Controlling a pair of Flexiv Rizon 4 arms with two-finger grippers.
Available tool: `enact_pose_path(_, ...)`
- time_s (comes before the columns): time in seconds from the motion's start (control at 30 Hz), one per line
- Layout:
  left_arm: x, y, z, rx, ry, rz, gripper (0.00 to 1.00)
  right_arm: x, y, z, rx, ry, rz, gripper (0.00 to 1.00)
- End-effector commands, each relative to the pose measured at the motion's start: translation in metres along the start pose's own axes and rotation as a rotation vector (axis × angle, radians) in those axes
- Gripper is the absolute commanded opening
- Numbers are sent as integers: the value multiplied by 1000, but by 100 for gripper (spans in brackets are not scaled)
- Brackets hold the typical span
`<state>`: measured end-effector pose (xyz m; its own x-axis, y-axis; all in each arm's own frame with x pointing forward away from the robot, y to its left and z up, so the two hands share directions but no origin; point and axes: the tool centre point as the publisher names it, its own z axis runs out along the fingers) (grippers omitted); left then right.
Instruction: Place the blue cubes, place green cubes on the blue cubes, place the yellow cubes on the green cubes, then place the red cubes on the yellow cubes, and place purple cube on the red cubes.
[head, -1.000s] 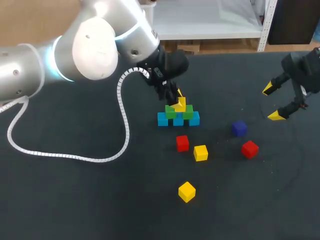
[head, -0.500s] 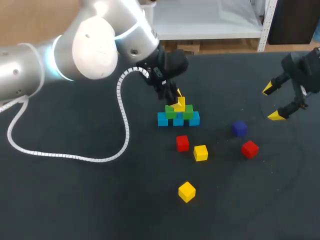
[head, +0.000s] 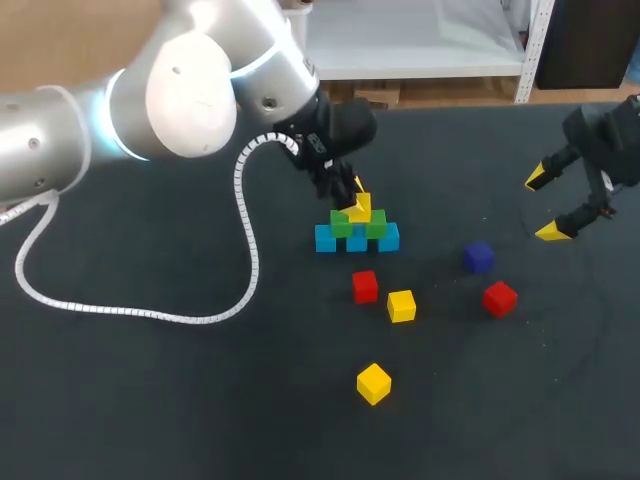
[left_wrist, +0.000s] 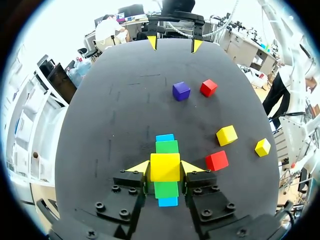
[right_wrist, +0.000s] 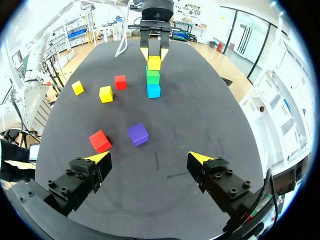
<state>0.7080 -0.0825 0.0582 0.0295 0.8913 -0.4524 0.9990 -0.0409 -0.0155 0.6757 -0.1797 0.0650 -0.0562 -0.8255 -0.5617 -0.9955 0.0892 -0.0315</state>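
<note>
Three blue cubes (head: 357, 240) lie in a row, with two green cubes (head: 376, 224) on top of them. A yellow cube (head: 360, 208) (left_wrist: 165, 167) sits over the gap between the green ones, and my left gripper (head: 353, 203) (left_wrist: 165, 167) is shut on it from both sides. In the right wrist view the stack (right_wrist: 153, 76) stands far ahead, with the left gripper (right_wrist: 154, 52) over it. My right gripper (head: 545, 205) (right_wrist: 150, 159) hangs open and empty at the table's right side. Loose on the table are a purple cube (head: 478, 256), two red cubes (head: 365, 286) (head: 499, 297) and two yellow cubes (head: 401, 305) (head: 373, 383).
The left arm's white coiled cable (head: 245, 240) drapes over the table left of the stack. The loose cubes lie in front of and to the right of the stack, between it and the right gripper.
</note>
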Motion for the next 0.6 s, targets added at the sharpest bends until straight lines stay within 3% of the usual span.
enact_pose_path(0.03,-1,3,0,5,5,0,29,0,0,0,0,-2,-1,100)
enact_pose_path(0.6,0,2,-1,5,6,-1,30,0,0,0,0,-2,-1,100)
